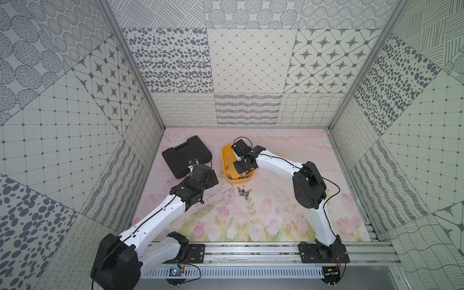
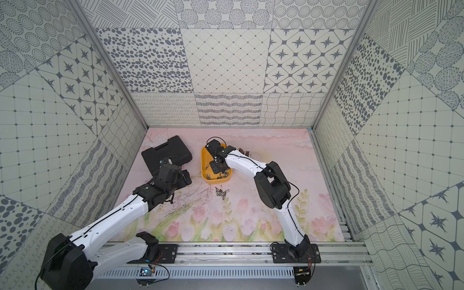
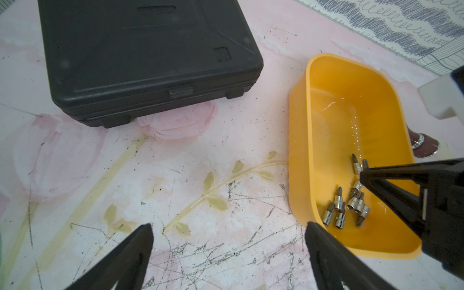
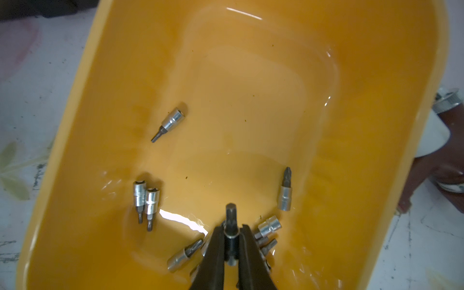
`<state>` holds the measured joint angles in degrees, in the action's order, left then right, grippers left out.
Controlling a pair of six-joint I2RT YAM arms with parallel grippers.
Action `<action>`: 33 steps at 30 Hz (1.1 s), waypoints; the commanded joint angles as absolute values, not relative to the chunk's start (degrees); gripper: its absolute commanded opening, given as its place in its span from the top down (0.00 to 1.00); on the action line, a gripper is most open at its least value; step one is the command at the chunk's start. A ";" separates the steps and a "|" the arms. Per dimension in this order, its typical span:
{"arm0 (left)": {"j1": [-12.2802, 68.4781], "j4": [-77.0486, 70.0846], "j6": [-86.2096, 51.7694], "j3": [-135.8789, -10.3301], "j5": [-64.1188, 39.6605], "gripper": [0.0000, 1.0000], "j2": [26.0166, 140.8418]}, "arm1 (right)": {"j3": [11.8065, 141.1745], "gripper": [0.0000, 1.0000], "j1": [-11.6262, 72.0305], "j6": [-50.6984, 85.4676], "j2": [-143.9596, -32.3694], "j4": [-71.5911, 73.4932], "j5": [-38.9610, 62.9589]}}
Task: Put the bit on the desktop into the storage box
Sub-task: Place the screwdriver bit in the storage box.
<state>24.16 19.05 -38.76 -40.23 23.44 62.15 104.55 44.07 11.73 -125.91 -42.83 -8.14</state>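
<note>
The yellow storage box [image 1: 226, 160] [image 2: 205, 163] stands mid-desktop with several silver bits [image 4: 147, 200] [image 3: 351, 203] lying in its near end. My right gripper [image 4: 232, 231] hangs low inside that end, shut on a dark-tipped bit [image 4: 231, 213] that points along the box floor. Several more bits [image 1: 243, 192] [image 2: 222, 193] lie loose on the pink desktop [image 1: 281, 160] just in front of the box. My left gripper [image 3: 228, 231] is open and holds nothing. It hangs over scratched desktop beside the box's long wall [image 3: 298, 155].
A closed black tool case [image 1: 187, 157] [image 3: 150, 50] lies left of the box, partly under my left wrist. A brown cylinder with chrome rings [image 3: 424, 145] [image 2: 244, 151] rests just beyond the box's right side. Patterned walls close in three sides.
</note>
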 commanded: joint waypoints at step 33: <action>23.82 19.97 -38.08 -42.09 22.32 0.01 63.19 | 102.14 0.58 43.68 11.98 -117.87 -42.36 -7.76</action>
<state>24.14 19.05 -38.74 -41.08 22.70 62.74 103.33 43.64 11.64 -122.98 -43.16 -7.92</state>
